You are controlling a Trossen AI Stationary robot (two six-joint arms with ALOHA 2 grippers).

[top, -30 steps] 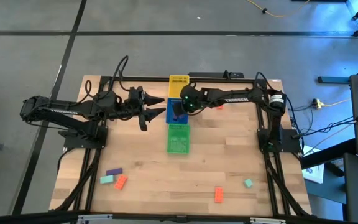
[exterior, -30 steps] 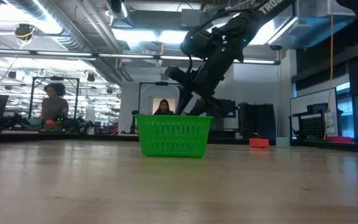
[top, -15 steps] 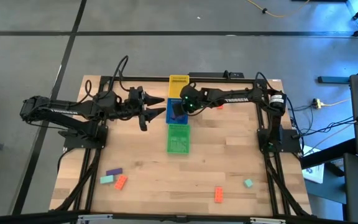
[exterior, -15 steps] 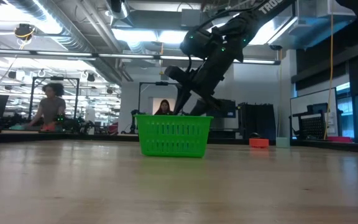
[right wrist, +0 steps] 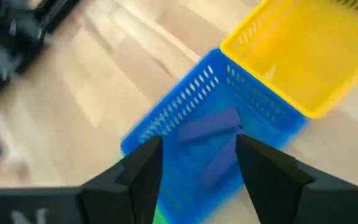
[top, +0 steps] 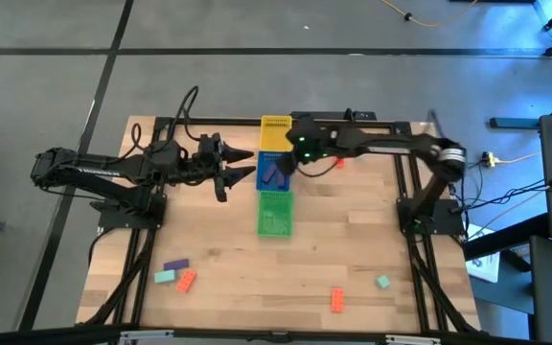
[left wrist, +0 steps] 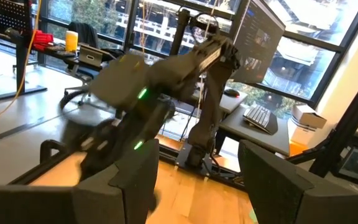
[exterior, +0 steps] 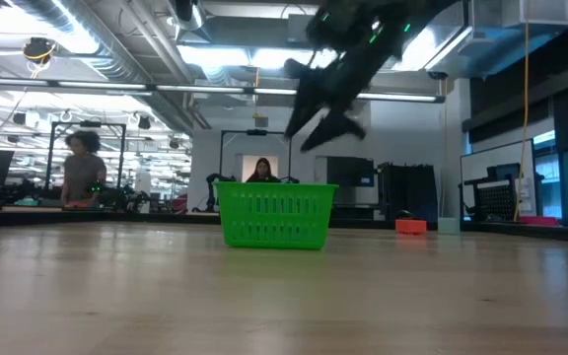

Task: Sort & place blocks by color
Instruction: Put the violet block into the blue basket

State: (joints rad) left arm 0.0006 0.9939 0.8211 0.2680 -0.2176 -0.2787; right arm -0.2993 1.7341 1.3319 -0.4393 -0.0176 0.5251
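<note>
Three trays stand in a row mid-table: yellow (top: 275, 130), blue (top: 268, 183), green (top: 275, 215). Two purple blocks (right wrist: 210, 126) lie in the blue tray (right wrist: 185, 99). Loose blocks lie near the table's near edge: purple (top: 175, 264), teal (top: 165, 276), orange (top: 187, 280), orange (top: 336, 299), teal (top: 382, 282). One orange-red block (top: 337, 163) lies farther back. My right gripper (right wrist: 197, 162) hangs open and raised above the blue tray, also seen as the right gripper (exterior: 302, 140). My left gripper (top: 242, 165) waits open, left of the blue tray.
The green tray (exterior: 274, 214) fills the middle of the low view. The orange-red block (exterior: 410, 226) lies to its right. The yellow tray (right wrist: 316, 56) adjoins the blue one. Bare wood lies between the trays and the near blocks. People sit in the room beyond the table.
My right gripper has risen from low over the blue tray, behind the green tray, to well above it, and its arm has drawn back toward the table's right and far side. The left arm has kept still.
</note>
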